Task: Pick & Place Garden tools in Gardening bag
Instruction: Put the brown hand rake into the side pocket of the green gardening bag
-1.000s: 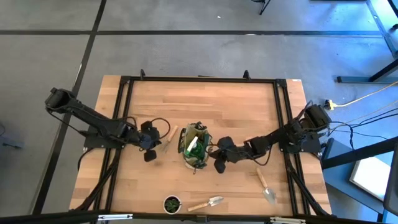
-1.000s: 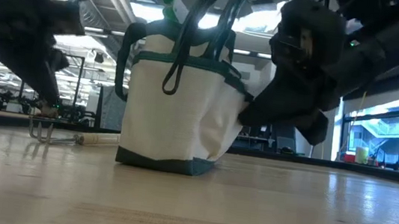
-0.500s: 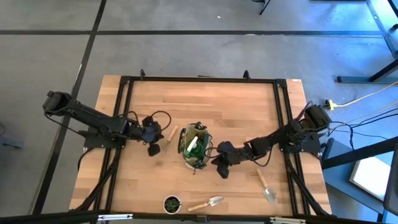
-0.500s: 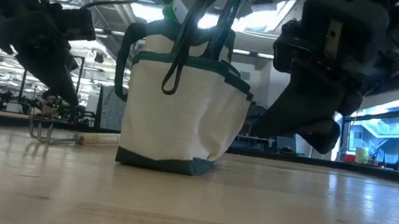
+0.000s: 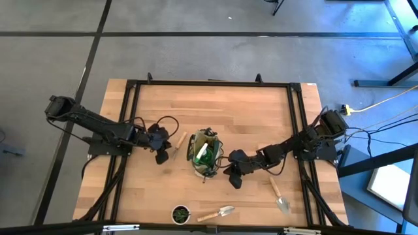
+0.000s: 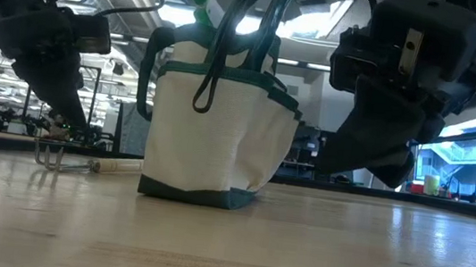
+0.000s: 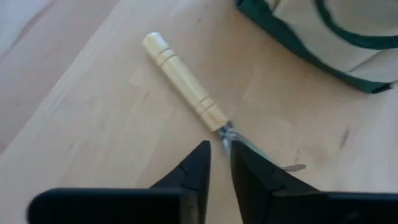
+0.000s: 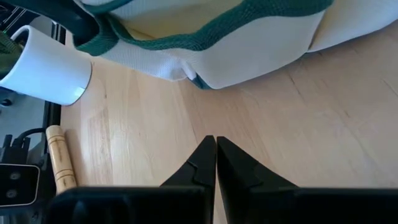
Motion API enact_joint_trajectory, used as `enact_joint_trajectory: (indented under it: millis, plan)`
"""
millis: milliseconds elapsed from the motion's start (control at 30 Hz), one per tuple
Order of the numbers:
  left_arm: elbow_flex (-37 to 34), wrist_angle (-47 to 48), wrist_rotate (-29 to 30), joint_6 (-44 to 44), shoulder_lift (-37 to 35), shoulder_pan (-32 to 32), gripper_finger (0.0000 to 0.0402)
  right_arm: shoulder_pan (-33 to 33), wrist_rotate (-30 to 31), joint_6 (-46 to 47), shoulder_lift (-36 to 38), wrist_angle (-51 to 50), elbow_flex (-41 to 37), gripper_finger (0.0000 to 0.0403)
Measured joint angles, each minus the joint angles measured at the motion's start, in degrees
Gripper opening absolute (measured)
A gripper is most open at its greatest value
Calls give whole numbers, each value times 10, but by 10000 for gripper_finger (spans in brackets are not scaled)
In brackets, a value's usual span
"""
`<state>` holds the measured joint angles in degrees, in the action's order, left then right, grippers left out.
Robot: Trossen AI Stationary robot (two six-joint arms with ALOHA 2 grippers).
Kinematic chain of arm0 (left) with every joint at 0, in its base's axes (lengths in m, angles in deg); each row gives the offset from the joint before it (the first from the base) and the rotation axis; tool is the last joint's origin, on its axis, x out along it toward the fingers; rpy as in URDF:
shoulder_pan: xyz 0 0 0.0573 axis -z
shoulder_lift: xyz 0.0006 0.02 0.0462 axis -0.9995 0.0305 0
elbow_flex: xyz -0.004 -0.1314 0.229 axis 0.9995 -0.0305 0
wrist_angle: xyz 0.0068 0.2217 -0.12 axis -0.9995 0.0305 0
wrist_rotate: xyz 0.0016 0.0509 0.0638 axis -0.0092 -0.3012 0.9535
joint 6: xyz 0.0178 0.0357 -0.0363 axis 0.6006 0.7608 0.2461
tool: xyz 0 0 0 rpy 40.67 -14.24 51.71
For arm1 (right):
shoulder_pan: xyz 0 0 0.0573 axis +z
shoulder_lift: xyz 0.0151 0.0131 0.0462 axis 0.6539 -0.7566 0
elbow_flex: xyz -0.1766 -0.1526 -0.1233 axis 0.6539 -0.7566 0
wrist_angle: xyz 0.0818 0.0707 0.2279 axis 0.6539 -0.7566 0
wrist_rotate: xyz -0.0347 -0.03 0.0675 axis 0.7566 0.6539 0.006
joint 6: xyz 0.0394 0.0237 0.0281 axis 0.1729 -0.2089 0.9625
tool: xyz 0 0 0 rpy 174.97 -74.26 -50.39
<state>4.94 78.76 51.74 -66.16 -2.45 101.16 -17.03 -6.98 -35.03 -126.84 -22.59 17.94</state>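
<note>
Left gripper (image 7: 219,163) is hovering over the fork (image 7: 186,93), my jaws standing narrowly apart, gripping nothing. Fork is lying flat on the table (image 5: 248,111) just left of the gardening bag (image 5: 204,156), long axis slanting, wooden handle pointing away from me; tines are partly hidden behind my fingers (image 7: 193,171). Right gripper (image 8: 216,155) is waiting beside the bag's right side, jaws pressed together.

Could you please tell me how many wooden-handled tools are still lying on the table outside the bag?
3: a fork beside the gardening bag, by the left gripper; one trowel at the near edge by the potted plant; another trowel near the right arm. Others may be hidden inside the bag.
</note>
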Motion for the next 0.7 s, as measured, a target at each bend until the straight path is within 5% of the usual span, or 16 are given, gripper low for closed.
enact_joint_trajectory:
  millis: [167,700]
  plan:
    - [0,25,5,15,0,0,86,3,0,2,0,0,0,16]
    - [0,-71,65,385,0,23,65,3,-19,-44,0,49,0,16]
